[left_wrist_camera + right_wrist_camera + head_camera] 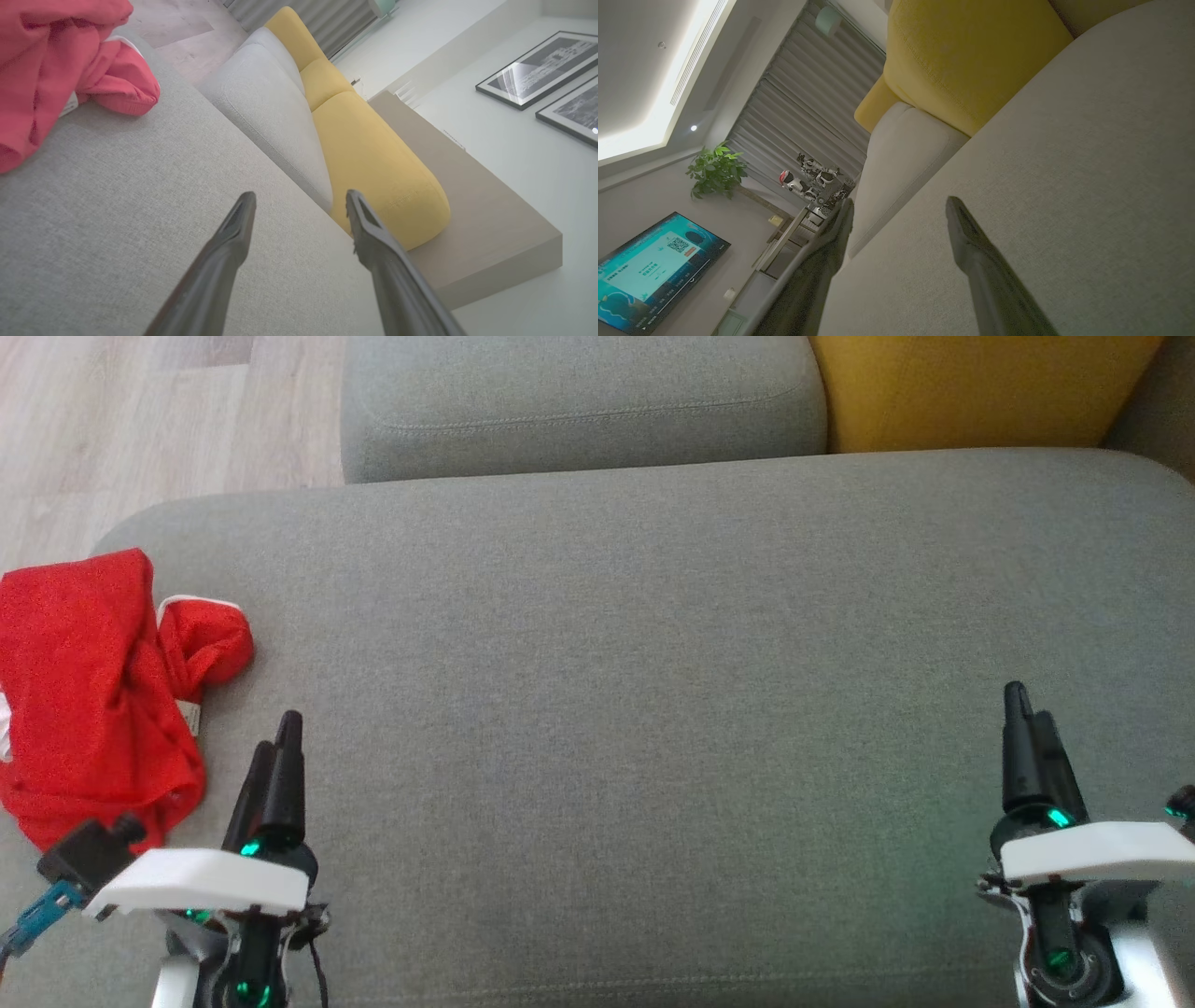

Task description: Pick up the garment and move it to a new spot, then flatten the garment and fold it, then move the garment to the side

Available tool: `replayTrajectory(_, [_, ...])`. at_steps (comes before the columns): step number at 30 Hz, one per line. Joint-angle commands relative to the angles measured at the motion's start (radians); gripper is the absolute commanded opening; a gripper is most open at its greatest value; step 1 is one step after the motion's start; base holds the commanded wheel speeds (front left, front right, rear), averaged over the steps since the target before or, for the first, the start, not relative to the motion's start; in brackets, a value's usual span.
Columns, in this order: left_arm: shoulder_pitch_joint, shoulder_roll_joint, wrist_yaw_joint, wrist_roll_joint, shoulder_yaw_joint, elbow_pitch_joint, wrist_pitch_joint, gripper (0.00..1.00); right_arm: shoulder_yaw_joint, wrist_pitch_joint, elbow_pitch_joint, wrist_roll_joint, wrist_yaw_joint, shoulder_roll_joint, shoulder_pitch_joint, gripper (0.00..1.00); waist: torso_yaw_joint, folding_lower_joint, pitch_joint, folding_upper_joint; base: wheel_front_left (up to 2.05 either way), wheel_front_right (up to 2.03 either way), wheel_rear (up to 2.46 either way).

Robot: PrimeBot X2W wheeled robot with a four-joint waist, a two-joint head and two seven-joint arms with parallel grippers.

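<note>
Red cloth marks the far left: the garment (93,691) lies bunched and twisted on the left end of the grey sofa seat (653,663). A strip of white trim and a small label show at its right side, and part of the heap runs off that view's edge. Just to its right the left claw (277,735) hovers over the seat, near the heap but apart from it. Its wrist view shows the two fingers spread wide with nothing between them. Behind the seat stand a grey back cushion (579,401) and, further right, a yellow cushion (971,392). At the far right the right claw (1027,705) hangs over the seat, well apart from the garment, its fingers likewise spread and holding nothing.

Judging by the crumpled heap and both claws free, no step looks done. The pickup, the move to a new spot, the flattening, the fold and the final shift aside all appear to be left. The left claw seems better placed to begin.
</note>
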Motion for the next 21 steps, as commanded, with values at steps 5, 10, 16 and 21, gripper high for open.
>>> replayTrajectory(5, [-0.053, 0.033, 0.009, 0.105, -0.004, -0.035, -0.023, 1.00, 0.028, -0.020, -0.024, -0.098, 0.000, -0.021, -0.055, 1.00, -0.002, 0.0000, -0.002, 0.0000, 0.00, 0.00, 0.00])
replayTrajectory(10, [-0.052, 0.044, 0.019, 0.184, -0.021, -0.040, -0.038, 1.00, 0.039, -0.029, -0.014, -0.176, 0.000, -0.020, -0.054, 1.00, -0.004, 0.0000, -0.005, 0.0000, 0.00, 0.00, 0.00])
replayTrajectory(16, [-0.048, 0.057, 0.035, 0.271, -0.041, -0.048, -0.056, 1.00, 0.047, -0.042, -0.002, -0.269, 0.000, -0.017, -0.051, 1.00, -0.006, 0.0000, -0.007, 0.0000, 0.00, 0.00, 0.00])
replayTrajectory(21, [-0.044, 0.069, 0.047, 0.337, -0.055, -0.050, -0.071, 1.00, 0.055, -0.050, 0.008, -0.342, 0.000, -0.014, -0.050, 1.00, -0.008, 0.0000, -0.008, 0.0000, 0.00, 0.00, 0.00])
